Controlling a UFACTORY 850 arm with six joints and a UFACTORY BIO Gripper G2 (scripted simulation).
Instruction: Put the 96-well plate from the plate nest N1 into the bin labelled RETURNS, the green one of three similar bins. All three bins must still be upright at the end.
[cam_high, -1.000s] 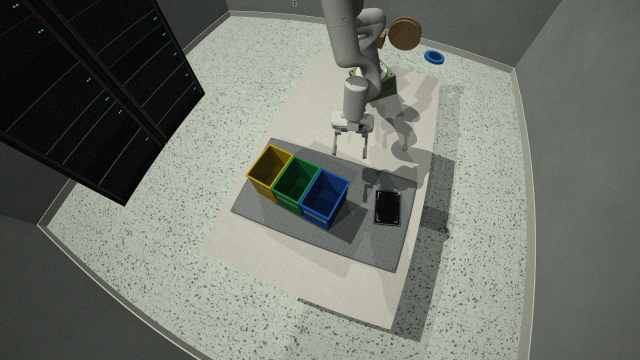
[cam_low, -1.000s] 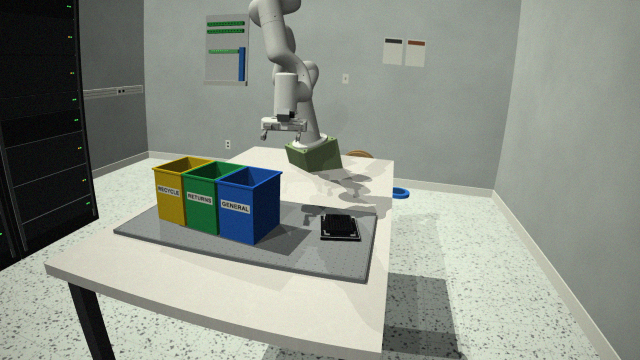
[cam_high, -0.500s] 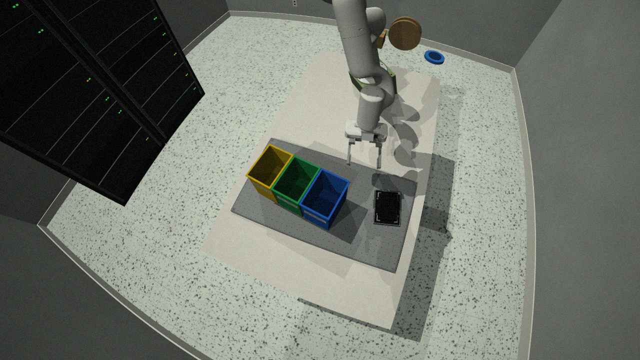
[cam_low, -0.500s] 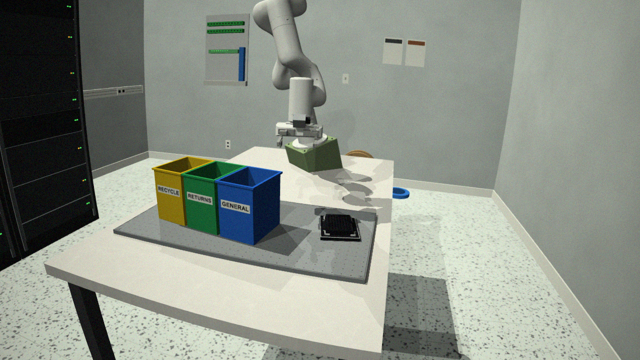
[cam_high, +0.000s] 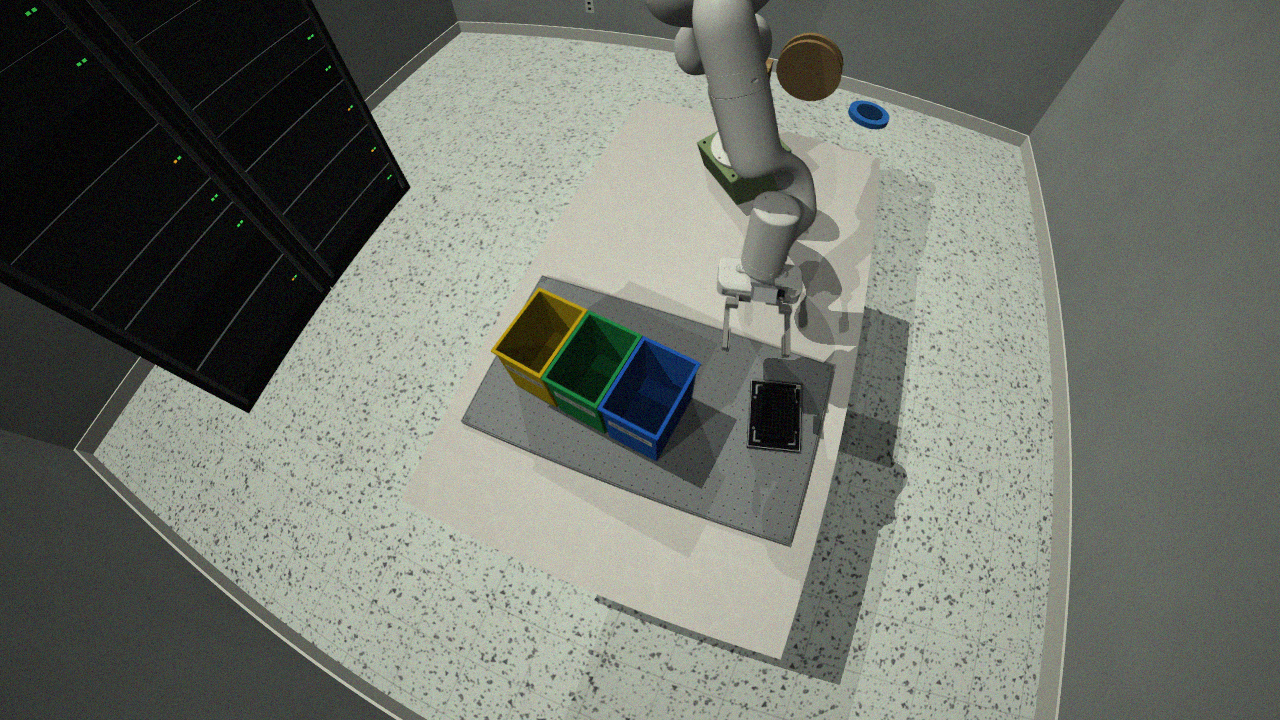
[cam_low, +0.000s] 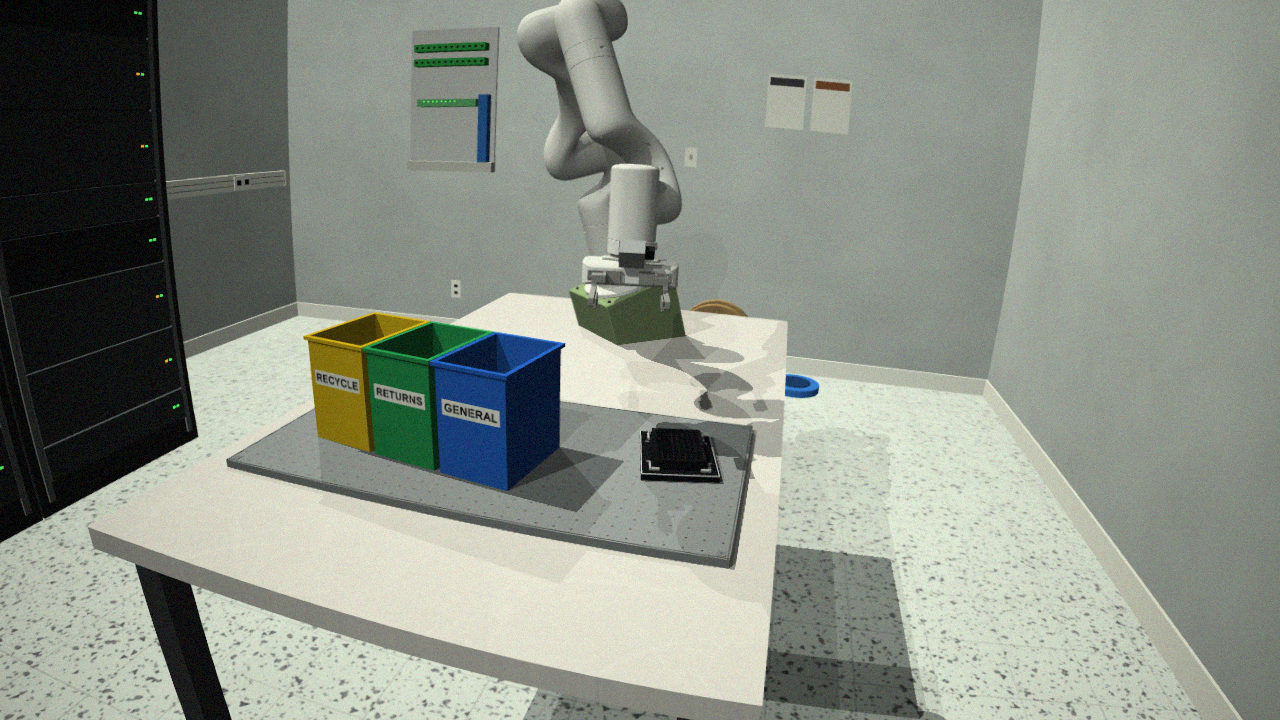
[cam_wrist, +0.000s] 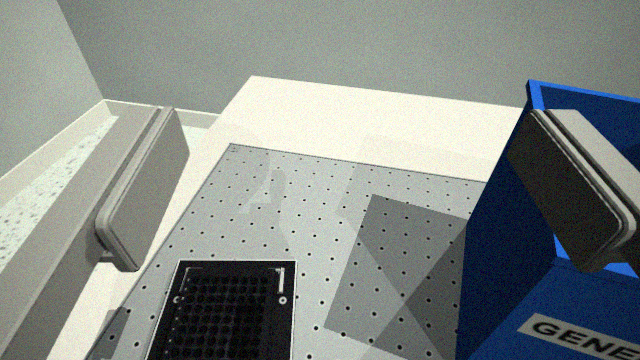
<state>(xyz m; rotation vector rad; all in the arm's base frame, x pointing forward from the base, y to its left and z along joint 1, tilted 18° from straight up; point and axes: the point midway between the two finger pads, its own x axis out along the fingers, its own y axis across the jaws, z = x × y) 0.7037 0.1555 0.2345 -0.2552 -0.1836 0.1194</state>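
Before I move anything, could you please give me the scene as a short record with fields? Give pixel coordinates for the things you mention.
plate: black well plate (cam_high: 775, 414) (cam_low: 679, 445) (cam_wrist: 222, 315), in its nest
bins: yellow (cam_high: 525, 377) (cam_low: 341, 413) RECYCLE, green (cam_high: 576, 408) (cam_low: 402, 431) RETURNS, blue (cam_high: 633, 439) (cam_low: 471, 447) (cam_wrist: 505, 300) GENERAL
bin order: green in the middle
bin posture: all upright
gripper: (cam_high: 756, 349) (cam_low: 629, 302) (cam_wrist: 360, 192) fingers apart, nothing between them
plate in green bin: no

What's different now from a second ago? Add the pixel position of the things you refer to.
The arm swung its gripper (cam_high: 756, 351) (cam_low: 629, 302) (cam_wrist: 345, 190) away from the bins' side, toward the side where the black plate (cam_high: 775, 415) (cam_low: 679, 445) (cam_wrist: 225, 315) sits. Nothing was grasped or released. The plate and three bins stayed put.
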